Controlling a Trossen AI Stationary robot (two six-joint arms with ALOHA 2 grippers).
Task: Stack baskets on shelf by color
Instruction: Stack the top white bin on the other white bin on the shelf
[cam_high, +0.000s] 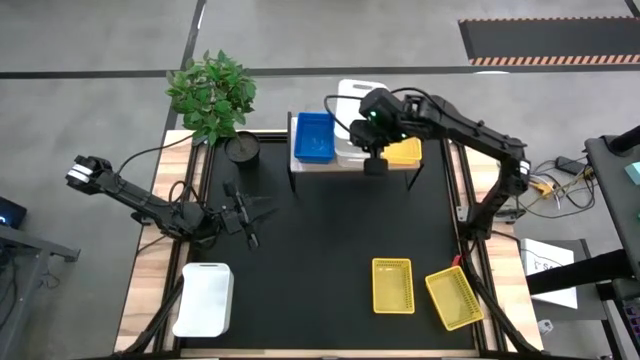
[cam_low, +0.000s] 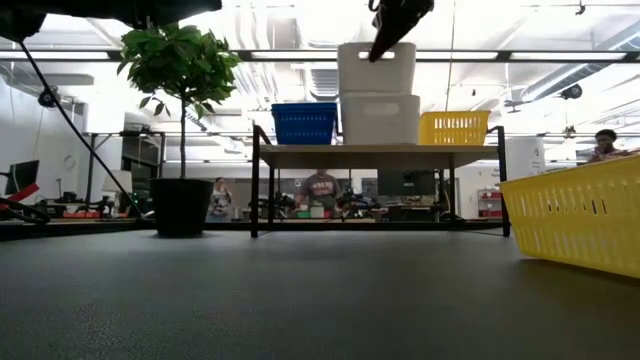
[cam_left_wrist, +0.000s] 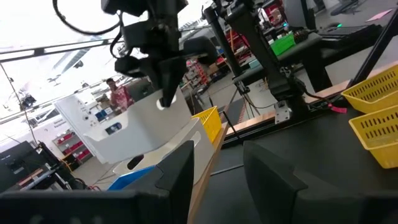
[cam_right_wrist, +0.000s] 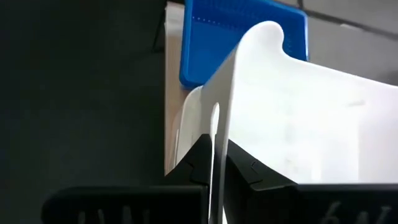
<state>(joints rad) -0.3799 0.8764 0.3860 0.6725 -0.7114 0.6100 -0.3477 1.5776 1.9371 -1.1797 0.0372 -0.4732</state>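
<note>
Over the wood-grain shelf (cam_high: 350, 165): right tool (cam_high: 374, 160) clamped on a white basket's (cam_low: 376, 68) thin smooth wall.
That basket sits atop another white basket (cam_low: 379, 119), between a perforated blue basket (cam_high: 314, 137) lying lengthwise front-to-back and a yellow one (cam_low: 454, 128). Left tool (cam_high: 243, 212) hangs parted, empty, above the black matte tabletop (cam_high: 320, 250); workshop beyond.

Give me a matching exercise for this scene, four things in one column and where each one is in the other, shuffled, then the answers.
Things:
1. blue basket
2. upper white basket
3. white basket on the mat
4. left gripper

Places or states:
A. near the table's front left corner
B. open, over the mat, holding nothing
C. left end of the shelf
D. gripped by the right gripper above the shelf's middle

Pairs: 1-C, 2-D, 3-A, 4-B
</note>
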